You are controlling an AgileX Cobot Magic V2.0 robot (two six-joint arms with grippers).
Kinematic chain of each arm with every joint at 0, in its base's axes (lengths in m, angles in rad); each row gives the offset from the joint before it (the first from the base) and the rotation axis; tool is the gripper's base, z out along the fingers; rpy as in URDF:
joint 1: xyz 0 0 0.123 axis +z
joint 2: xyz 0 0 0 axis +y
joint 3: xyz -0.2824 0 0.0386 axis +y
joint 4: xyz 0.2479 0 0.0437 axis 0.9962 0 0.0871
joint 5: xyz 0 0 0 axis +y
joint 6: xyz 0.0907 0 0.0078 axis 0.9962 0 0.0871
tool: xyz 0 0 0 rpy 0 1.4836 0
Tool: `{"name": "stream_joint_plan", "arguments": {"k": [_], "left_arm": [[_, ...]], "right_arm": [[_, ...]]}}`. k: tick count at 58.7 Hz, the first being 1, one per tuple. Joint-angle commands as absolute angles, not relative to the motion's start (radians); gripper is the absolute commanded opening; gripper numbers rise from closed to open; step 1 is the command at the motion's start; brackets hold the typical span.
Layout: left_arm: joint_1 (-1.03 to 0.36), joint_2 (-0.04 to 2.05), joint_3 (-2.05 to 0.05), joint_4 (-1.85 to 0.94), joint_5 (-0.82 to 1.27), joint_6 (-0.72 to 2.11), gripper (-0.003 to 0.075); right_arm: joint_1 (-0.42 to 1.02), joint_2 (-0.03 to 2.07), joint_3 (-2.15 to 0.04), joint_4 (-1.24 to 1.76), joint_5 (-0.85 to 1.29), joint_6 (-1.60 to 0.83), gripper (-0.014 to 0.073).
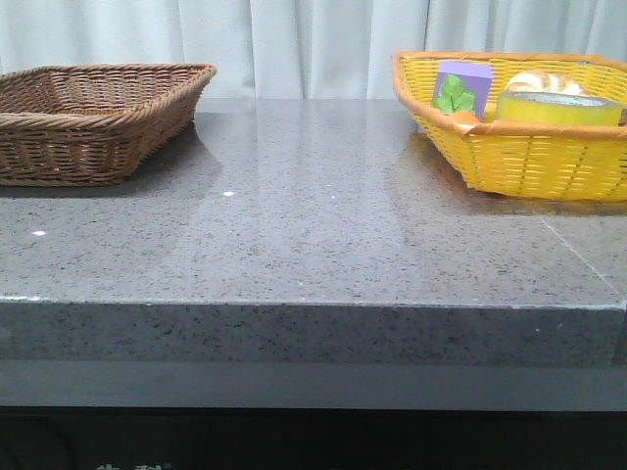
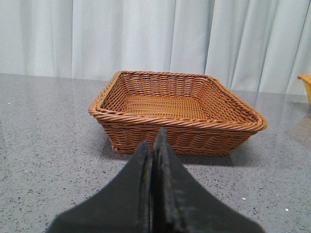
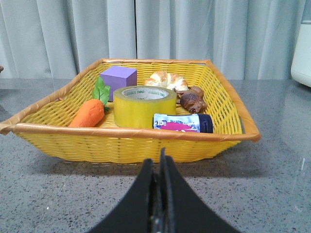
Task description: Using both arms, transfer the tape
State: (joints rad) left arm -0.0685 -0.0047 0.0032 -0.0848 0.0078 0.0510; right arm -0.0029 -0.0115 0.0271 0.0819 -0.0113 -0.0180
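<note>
Tape: the tape [image 3: 144, 104] lies flat in the yellow basket [image 3: 121, 145], between a toy carrot [image 3: 88, 113] and a small can [image 3: 183, 123] on its side
Behind it: purple block [image 3: 118, 81], croissant [image 3: 166, 80]
Right pincer [image 3: 159, 191]: fingers pressed together, holding nothing — near the yellow basket
Left pincer [image 2: 153, 187]: likewise closed and bare, facing the brown wicker basket [image 2: 177, 127]
Worktop [image 1: 313, 225]: grey speckled stone

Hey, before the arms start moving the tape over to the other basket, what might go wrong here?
1. The tape lies crowded in the yellow basket, with the carrot and small bottle close by; a claw reaching in might knock or catch them.
2. The right claw is shut and must open wide for the roll.
3. The tape may slip during the handover before reaching the brown basket.
</note>
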Motion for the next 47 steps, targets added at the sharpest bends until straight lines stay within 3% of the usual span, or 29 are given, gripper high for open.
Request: {"name": "stream_joint_plan", "arguments": {"k": [1,47], "left_arm": [[-0.073,-0.022,0.011,-0.092,-0.075,0.05,-0.002],[-0.073,-0.022,0.011,-0.092,-0.136,0.05,-0.002]], "right_arm": [[-0.008,-0.033,0.021,0.074,-0.095,-0.024,-0.0116],[-0.008,-0.033,0.02,0.075,-0.11,-0.024,-0.0116]]}}
